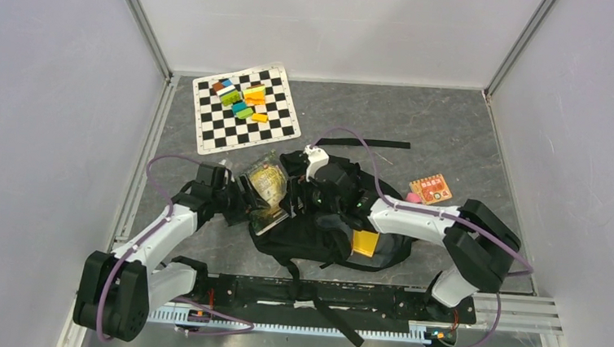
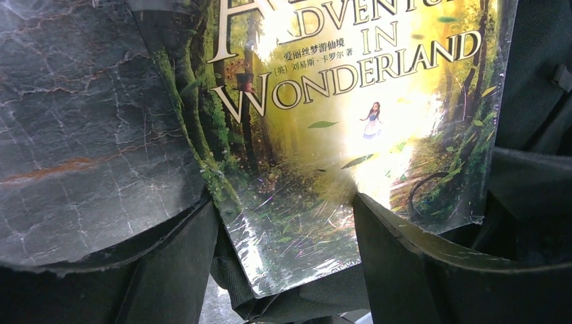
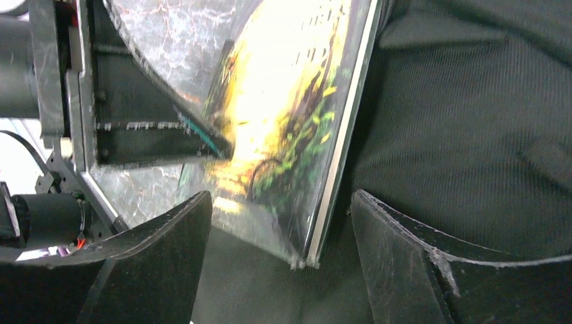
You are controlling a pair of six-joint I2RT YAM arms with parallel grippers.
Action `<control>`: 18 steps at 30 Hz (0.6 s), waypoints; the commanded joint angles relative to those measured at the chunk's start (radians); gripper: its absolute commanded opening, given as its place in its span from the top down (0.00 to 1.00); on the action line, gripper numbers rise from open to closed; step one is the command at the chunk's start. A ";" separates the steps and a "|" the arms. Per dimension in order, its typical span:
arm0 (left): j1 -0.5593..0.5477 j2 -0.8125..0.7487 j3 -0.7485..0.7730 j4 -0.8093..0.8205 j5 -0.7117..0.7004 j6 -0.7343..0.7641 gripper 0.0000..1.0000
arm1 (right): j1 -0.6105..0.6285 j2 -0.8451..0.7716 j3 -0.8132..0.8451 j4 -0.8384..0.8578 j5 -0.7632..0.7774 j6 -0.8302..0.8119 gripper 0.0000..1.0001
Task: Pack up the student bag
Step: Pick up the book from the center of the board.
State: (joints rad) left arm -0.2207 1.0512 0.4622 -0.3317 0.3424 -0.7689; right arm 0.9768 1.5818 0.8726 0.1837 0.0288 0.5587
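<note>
**Inspector:** Your right gripper [image 3: 282, 196] is standing wide open, its black jaws straddling the edge of the glossy green-and-gold paperback book [image 3: 290, 115], holding nothing.

**Operator:** And the left?

**Inspector:** Your left gripper [image 2: 284, 202] is gaping around the book's corner; it is not clamping. By my judgement you are feeding the book into the large black soft fabric backpack [image 1: 316, 231], which is lying mid-table between your arms. The next move is closing your right gripper on the book's edge. A grey marbled tabletop [image 1: 453, 143] and pale panel walls [image 1: 46, 123] are enclosing you.

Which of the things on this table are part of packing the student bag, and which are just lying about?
For the job: student bag, book, likely yellow pad and orange card.
Lying about: checkered mat, coloured blocks on it.
</note>
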 commanded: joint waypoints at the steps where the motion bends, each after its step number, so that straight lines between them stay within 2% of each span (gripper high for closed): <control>1: -0.014 0.010 -0.009 0.053 0.031 0.022 0.23 | -0.059 0.101 0.079 0.030 -0.162 -0.071 0.22; 7: -0.014 -0.009 -0.014 0.052 0.023 0.031 0.23 | -0.081 0.228 0.181 0.051 -0.350 -0.049 0.39; 8: -0.014 -0.008 -0.014 0.052 0.025 0.032 0.23 | -0.083 0.240 0.182 0.063 -0.368 -0.031 0.44; 12: -0.014 -0.019 -0.005 0.032 0.018 0.054 0.23 | -0.097 0.251 0.163 0.141 -0.412 0.034 0.78; 16: -0.014 -0.077 0.046 -0.051 -0.037 0.100 0.21 | -0.109 0.225 0.160 0.229 -0.476 0.098 1.00; 18: -0.014 -0.121 0.089 -0.102 -0.071 0.128 0.17 | -0.113 0.193 0.168 0.251 -0.479 0.113 1.00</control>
State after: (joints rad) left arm -0.2222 1.0023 0.4564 -0.4011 0.3092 -0.7296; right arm 0.8379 1.8175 1.0245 0.3332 -0.3161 0.6498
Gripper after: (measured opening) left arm 0.791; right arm 0.065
